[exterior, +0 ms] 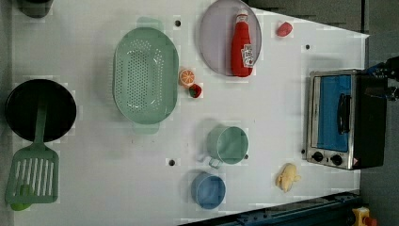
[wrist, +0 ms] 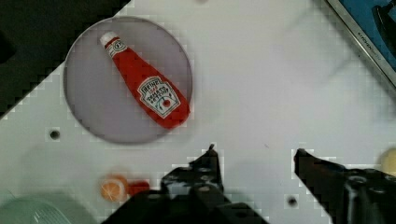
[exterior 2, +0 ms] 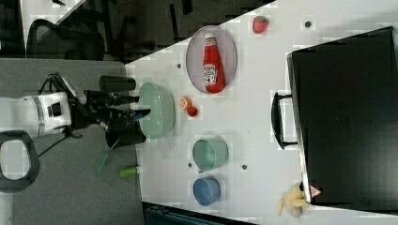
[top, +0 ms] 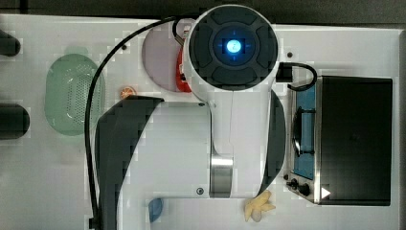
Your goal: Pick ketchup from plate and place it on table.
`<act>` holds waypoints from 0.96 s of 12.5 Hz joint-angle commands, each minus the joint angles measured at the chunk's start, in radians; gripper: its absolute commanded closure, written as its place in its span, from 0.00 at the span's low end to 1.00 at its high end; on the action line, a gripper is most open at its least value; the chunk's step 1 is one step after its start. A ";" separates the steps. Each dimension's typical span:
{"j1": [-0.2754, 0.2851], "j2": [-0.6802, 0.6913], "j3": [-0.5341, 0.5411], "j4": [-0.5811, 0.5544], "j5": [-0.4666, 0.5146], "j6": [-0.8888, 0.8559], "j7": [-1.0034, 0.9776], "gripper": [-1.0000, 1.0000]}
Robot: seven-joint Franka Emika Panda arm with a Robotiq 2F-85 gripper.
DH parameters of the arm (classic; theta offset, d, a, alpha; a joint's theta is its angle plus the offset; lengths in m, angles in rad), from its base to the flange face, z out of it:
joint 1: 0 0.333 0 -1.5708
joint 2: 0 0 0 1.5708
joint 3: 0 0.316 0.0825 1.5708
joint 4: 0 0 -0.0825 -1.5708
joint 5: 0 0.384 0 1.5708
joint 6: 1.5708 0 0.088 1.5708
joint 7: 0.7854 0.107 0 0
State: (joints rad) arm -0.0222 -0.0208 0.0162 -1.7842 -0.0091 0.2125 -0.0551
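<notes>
The white bench carries everything, and the robot arm reaches across its middle in the top view, hiding much of the surface. A toaster oven with a blue glass door stands at the left view's right edge. A green perforated basket sits near the left view's centre-left, and a black pan lies at the left view's left with a green spatula below it. The pale lilac plate rests at the left view's upper middle, and the ketchup lies flat on it, white cap toward the plate's far rim, base reaching the near rim. A green cup and a blue bowl stand lower on the bench, well apart from the plate. A pale yellow bunch of bananas lies near the oven. An orange slice and a small red fruit sit just beside the basket, and a strawberry lies to the plate's right. In the wrist view the gripper hangs above bare bench beside the plate, its jaws spread wide and grasping nothing.
</notes>
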 commanded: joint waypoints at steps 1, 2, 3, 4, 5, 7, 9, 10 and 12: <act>-0.106 -0.188 0.040 -0.124 0.020 -0.154 0.029 0.21; -0.106 -0.186 0.040 -0.124 0.020 -0.153 0.029 0.10; -0.106 -0.181 0.042 -0.124 0.020 -0.144 0.029 0.00; -0.105 -0.170 0.046 -0.123 0.020 -0.125 0.027 0.00; -0.104 -0.154 0.051 -0.123 0.020 -0.098 0.025 0.00; -0.103 -0.111 0.068 -0.122 0.020 -0.053 0.020 0.00; -0.099 -0.055 0.088 -0.121 0.020 -0.027 0.017 0.00; -0.097 -0.024 0.099 -0.119 0.020 -0.013 0.016 0.00; -0.092 0.039 0.117 -0.116 0.020 0.018 0.011 0.00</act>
State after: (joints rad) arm -0.1244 -0.0139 0.1155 -1.9004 0.0099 0.2411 -0.0562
